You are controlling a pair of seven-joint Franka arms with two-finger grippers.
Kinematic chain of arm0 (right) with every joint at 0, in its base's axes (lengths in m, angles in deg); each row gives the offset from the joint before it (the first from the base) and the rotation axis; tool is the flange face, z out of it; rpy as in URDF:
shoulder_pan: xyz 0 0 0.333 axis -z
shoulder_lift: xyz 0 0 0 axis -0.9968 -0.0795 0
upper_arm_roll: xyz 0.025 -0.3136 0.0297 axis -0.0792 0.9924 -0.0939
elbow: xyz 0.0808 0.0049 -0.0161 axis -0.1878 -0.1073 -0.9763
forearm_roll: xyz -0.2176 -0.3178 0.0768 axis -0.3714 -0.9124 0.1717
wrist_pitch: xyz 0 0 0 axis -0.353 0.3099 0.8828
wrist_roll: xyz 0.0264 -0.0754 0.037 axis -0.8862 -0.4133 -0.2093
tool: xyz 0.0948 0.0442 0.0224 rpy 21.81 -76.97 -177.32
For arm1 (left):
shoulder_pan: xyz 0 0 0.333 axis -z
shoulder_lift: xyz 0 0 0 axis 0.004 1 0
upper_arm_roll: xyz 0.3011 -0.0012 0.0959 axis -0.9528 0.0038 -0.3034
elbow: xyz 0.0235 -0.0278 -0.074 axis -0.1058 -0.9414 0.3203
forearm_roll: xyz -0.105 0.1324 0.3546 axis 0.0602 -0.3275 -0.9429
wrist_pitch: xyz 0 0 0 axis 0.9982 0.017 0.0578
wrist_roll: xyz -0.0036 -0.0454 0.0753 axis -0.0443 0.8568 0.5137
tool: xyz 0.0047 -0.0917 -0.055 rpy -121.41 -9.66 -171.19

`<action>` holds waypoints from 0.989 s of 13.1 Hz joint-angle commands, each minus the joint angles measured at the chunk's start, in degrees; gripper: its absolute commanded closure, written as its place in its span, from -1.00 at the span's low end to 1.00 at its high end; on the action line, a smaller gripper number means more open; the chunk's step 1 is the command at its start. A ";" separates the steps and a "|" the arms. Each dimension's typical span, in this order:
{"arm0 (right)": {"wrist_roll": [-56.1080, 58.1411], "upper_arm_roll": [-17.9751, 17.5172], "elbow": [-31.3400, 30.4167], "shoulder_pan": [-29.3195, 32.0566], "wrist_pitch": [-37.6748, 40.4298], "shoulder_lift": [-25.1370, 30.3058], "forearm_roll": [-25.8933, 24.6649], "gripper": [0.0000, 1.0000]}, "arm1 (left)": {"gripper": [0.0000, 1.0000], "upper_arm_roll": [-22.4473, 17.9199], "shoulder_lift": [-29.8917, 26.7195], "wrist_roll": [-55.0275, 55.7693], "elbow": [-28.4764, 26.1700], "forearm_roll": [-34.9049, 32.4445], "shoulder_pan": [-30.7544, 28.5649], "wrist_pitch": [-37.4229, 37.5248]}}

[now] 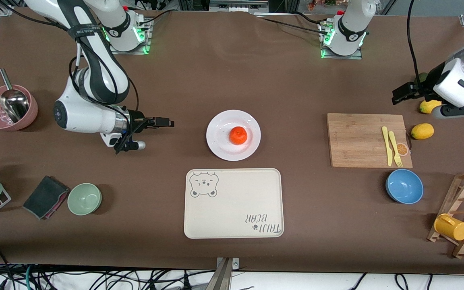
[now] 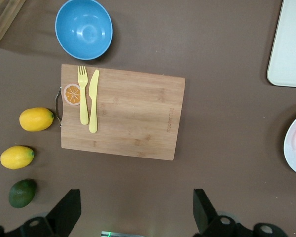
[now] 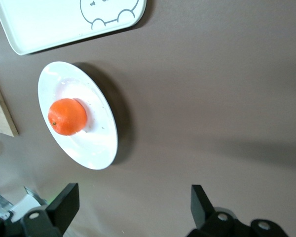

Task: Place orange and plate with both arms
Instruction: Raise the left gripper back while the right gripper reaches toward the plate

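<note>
Sitting at frame centre, the orange (image 1: pixel 238 135) rests on the plate (image 1: pixel 218 137), which I log just above the bear tray (image 1: pixel 234 203) on the bench (image 1: pixel 232 72). Right tool (image 1: pixel 166 121), mid-left: spread wide, empty. Left tool (image 1: pixel 402 93), upper right: spread wide, empty, above the lemons (image 1: pixel 422 131).

A bright orange-red round fruit (image 1: pixel 238 135) sits on a plain white round plate (image 1: pixel 220 141); at the plate's six o'clock lies a cream rectangular tray (image 1: pixel 234 203) printed with a grey bear.
</note>
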 commanded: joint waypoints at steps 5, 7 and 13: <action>9.94 -7.16 -4.23 0.35 -13.30 -4.90 17.94 -1.00 | -1.00 -0.02 2.42 0.91 4.88 -1.21 -0.46 1.04; 18.11 -7.42 -4.05 0.34 -13.13 -7.45 25.50 -1.00 | -1.00 0.24 1.72 0.65 6.73 -1.56 -0.46 3.75; 20.79 -7.42 1.83 -3.34 -13.22 -13.43 29.49 -1.00 | -1.00 0.33 1.71 0.39 12.70 -0.69 -0.28 7.20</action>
